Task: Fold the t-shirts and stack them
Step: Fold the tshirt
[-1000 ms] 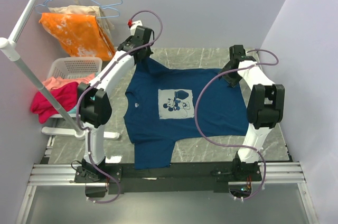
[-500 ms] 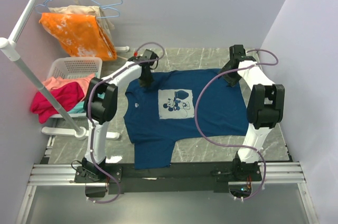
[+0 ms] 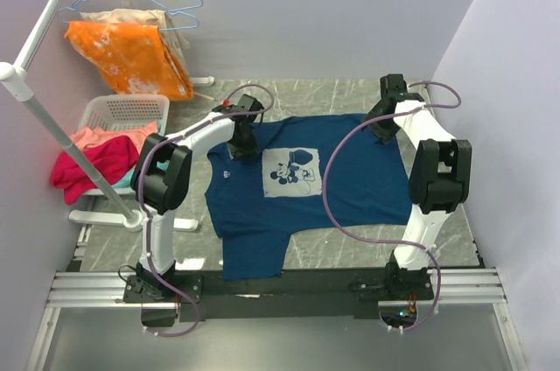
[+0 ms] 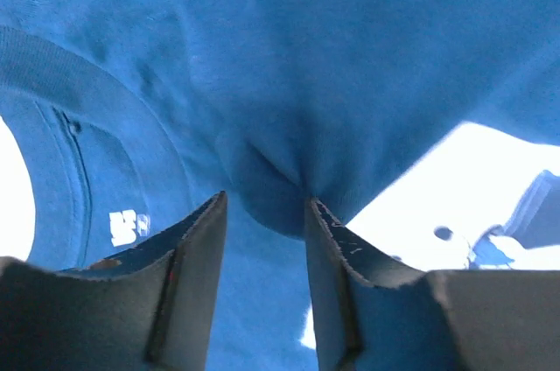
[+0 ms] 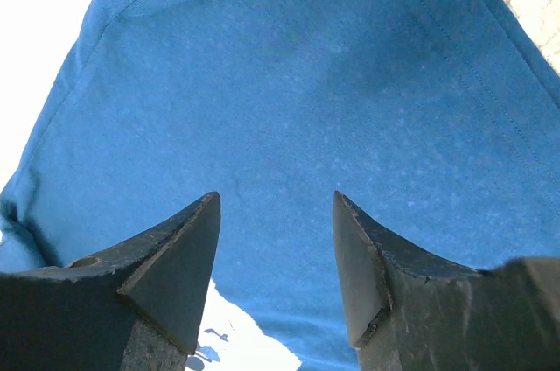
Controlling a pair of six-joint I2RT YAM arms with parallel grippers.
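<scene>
A navy t-shirt [image 3: 350, 183] lies spread face up on the grey table, its pale mouse print [image 3: 290, 170] in the middle. My left gripper [image 3: 241, 141] is low over the shirt's far left shoulder. In the left wrist view [image 4: 264, 205] its jaws stand narrow with a puckered fold of the blue cloth [image 4: 350, 56] lying loose between the tips, and the collar label [image 4: 122, 227] shows at left. My right gripper [image 3: 382, 129] is at the shirt's far right corner. In the right wrist view [image 5: 276, 200] it is open over flat blue cloth [image 5: 306, 82].
A white basket [image 3: 122, 111] with red and pink clothes [image 3: 87, 161] stands left of the table. An orange garment [image 3: 131, 56] hangs on a rack at the far left. The rack's white pole [image 3: 52, 130] slants down the left side. Walls close in behind and at right.
My left gripper has come down and toward me from the far edge, bringing the shirt's far left sleeve in over the shoulder. The right arm has not moved.
</scene>
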